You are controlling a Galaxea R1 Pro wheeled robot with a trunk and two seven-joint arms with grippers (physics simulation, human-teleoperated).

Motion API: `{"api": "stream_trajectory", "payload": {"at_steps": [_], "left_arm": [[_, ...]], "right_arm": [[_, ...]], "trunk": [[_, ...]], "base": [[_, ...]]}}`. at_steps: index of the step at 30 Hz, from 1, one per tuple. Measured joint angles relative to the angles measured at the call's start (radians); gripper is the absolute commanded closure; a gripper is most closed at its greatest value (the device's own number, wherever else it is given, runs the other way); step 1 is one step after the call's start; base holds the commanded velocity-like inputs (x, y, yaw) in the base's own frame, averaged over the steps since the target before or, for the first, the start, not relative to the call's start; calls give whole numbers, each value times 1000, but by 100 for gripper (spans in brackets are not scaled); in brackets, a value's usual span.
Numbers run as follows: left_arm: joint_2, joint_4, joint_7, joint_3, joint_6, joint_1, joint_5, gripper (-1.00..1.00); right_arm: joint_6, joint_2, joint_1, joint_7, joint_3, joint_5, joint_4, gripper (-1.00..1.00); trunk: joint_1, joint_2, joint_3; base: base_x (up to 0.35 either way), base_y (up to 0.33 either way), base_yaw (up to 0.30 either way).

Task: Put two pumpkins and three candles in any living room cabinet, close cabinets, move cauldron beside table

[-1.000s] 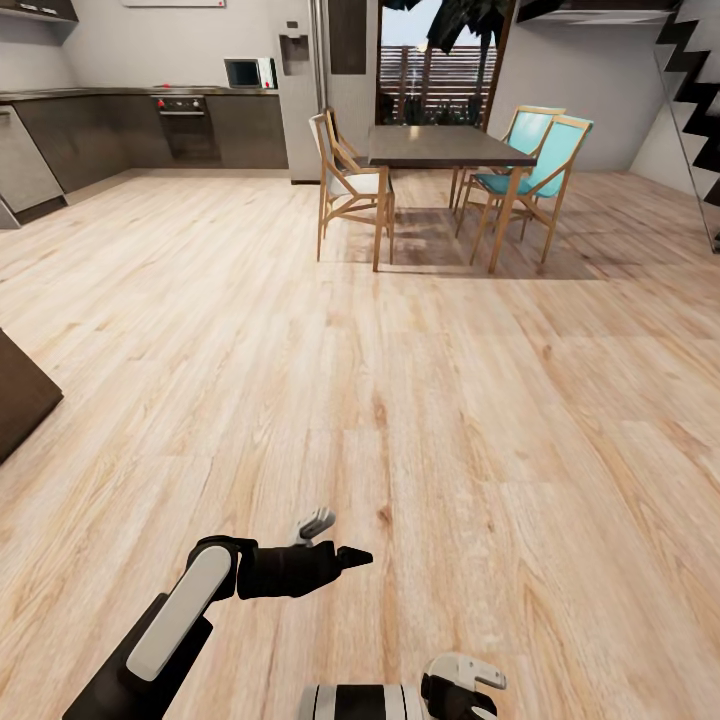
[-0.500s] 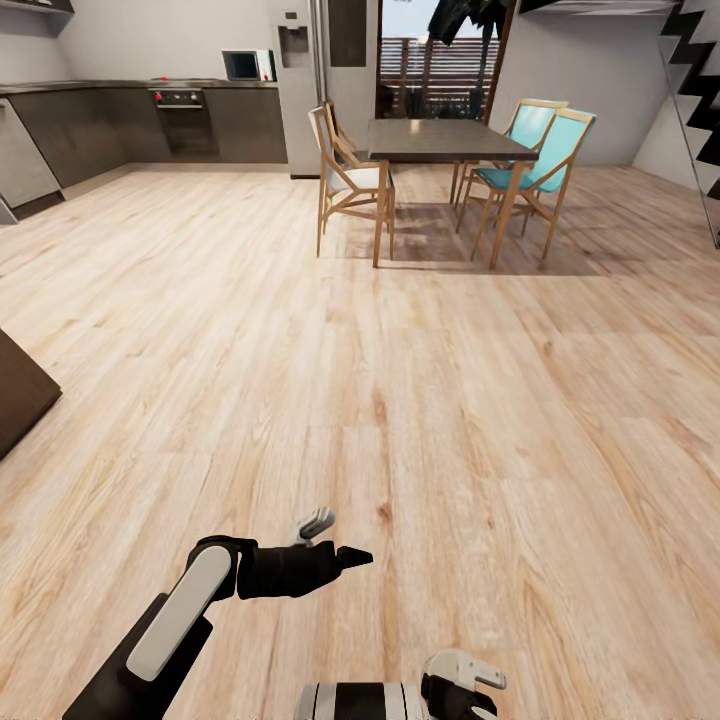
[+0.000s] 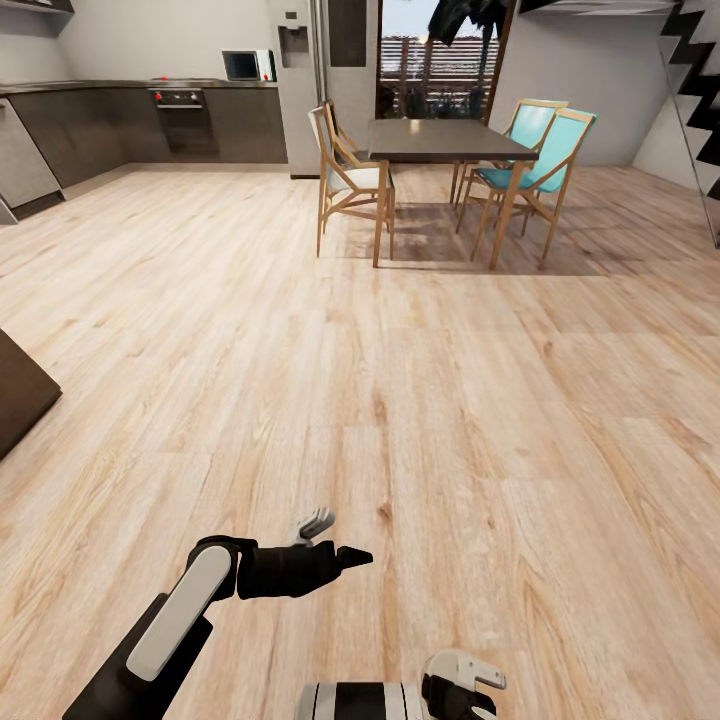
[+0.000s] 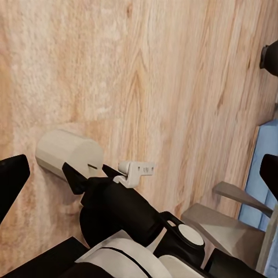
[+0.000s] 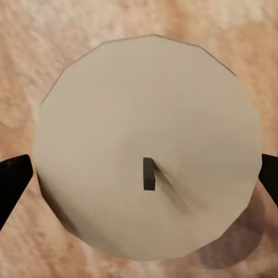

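Note:
A short beige candle (image 5: 145, 145) with a small dark wick sits between the two black fingers of my right gripper (image 5: 139, 176), and both fingers touch its sides. The left wrist view shows the same candle (image 4: 66, 152) at the tip of the right gripper (image 4: 104, 171), above the wooden floor. In the head view the right gripper (image 3: 465, 685) is at the bottom edge. My left gripper (image 3: 338, 538) hovers low over the floor, open, with nothing between its spread fingers.
Light wood floor (image 3: 450, 400) stretches ahead. A dark-topped dining table (image 3: 445, 143) with wooden chairs (image 3: 350, 185) stands far ahead. Kitchen cabinets (image 3: 130, 120) line the back left. A dark-brown furniture corner (image 3: 18, 400) juts in at the left edge, and stairs (image 3: 700, 80) rise at the far right.
The head view shifted slightly a second ago, so the far kitchen and table sit a little higher in it. Neither arm has moved, and the candle is still held.

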Motion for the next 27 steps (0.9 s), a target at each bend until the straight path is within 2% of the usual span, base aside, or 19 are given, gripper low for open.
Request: {"api": "stream_trajectory", "payload": {"at_steps": [22, 27], "left_arm": [[0, 0, 0, 0, 0, 0, 0, -100], [0, 0, 0, 0, 0, 0, 0, -100]], "right_arm": [[0, 0, 0, 0, 1, -1, 0, 100], [0, 0, 0, -1, 1, -1, 0, 100]], "trunk": [[0, 0, 0], [-1, 1, 12]], "base": [[0, 0, 0], [0, 0, 0]]}}
